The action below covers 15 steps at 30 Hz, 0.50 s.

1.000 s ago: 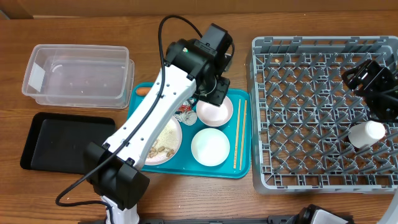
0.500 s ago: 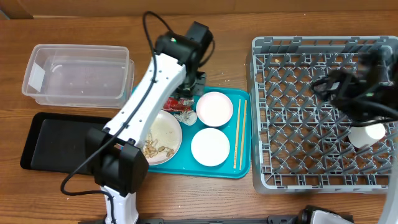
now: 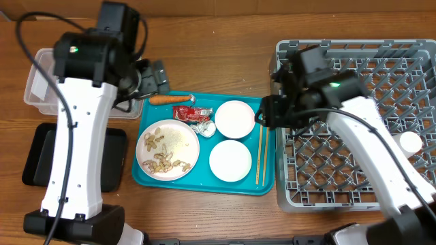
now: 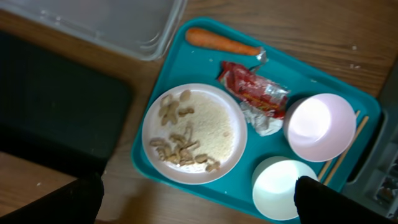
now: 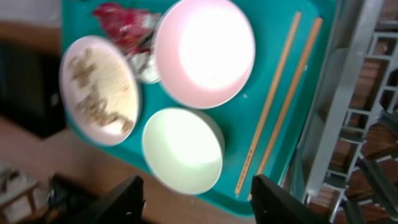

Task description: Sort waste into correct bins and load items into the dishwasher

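Holds the left pincer [image 3: 158,76] released, its fingers [image 4: 323,199] spread wide with nothing between them, just off the teal tray's [image 3: 204,185] far corner nearest the clear tub [image 3: 35,87]. Holds the right pincer [image 3: 260,117] released too, gripping nothing, over the tray's edge nearest the rack [image 3: 354,46], above the far ends of the chopsticks [image 3: 262,146]. Finds on the tray: a carrot [image 3: 167,99] along the far edge; just inside that, a red wrapper [image 3: 182,111] touching a foil ball [image 3: 203,126]; toward the tub, a plate [image 3: 182,139] strewn with peanut scraps [image 3: 163,158]; toward the rack, a far bowl [image 3: 235,119] and a near bowl [image 3: 230,160], one behind the other, with the chopsticks lying side by side between bowls and tray rim. Finds the rack on the wooden surface [image 3: 225,34] just beside the tray, a cup [image 3: 410,142] in it, well apart from the tray. Finds the black tray [image 3: 34,160] beside the tray's opposite flank, near the tub, both partly hidden behind the left arm [image 3: 75,156].
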### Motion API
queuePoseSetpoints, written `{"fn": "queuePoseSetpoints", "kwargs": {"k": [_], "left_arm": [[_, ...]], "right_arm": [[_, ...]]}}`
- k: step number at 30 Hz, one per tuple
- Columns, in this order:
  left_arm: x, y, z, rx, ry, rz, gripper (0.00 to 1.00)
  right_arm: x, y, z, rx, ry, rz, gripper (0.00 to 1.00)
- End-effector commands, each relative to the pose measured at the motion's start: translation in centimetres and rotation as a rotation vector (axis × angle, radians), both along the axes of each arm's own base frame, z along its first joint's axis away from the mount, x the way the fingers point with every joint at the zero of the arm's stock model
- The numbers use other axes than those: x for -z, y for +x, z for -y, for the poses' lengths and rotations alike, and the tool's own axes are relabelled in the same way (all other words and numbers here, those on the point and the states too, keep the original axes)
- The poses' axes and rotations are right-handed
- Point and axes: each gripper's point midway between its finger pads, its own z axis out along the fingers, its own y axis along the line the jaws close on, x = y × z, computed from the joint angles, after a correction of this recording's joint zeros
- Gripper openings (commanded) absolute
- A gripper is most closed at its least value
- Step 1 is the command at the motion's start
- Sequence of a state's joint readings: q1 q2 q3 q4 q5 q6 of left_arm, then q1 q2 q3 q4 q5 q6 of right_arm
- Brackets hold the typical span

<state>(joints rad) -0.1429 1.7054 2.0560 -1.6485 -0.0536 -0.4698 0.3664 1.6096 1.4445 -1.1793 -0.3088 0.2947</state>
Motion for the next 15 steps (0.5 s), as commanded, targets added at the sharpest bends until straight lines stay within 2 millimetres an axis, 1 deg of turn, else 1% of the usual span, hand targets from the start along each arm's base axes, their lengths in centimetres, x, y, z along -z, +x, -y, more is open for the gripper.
{"fn": "queuePoseSetpoints", "kwargs": {"k": [1,3,4,7,11,15], "left_arm": [[0.2,-0.3,-1.2,-0.050,0.000,-0.023,1.00],[0.2,-0.3,-1.4,-0.057,0.001,-0.027,1.00],[0.2,-0.3,-1.4,-0.056,0.000,-0.026,1.00],[0.2,-0.3,-1.4,-0.056,0.000,-0.026,1.00],[0.2,-0.3,-1.4,-0.057,0.000,-0.025,1.00],[0.2,-0.3,-1.4,-0.057,0.000,-0.025,1.00]], "right_arm": [[3.5,1.5,1.1,0.135,-0.140,-0.033,0.57],[5.3,2.2,0.4,0.131,-0.139,-0.061,0.53],[6.6,2.5,0.2,0.140,-0.146,-0.085,0.53],[8.3,3.0,0.0,0.138,-0.156,-0.107,0.50],[9.4,3.9,-0.4,0.141,-0.151,-0.100,0.49],[9.6,4.4,-0.7,0.144,-0.137,-0.089,0.47]]}}
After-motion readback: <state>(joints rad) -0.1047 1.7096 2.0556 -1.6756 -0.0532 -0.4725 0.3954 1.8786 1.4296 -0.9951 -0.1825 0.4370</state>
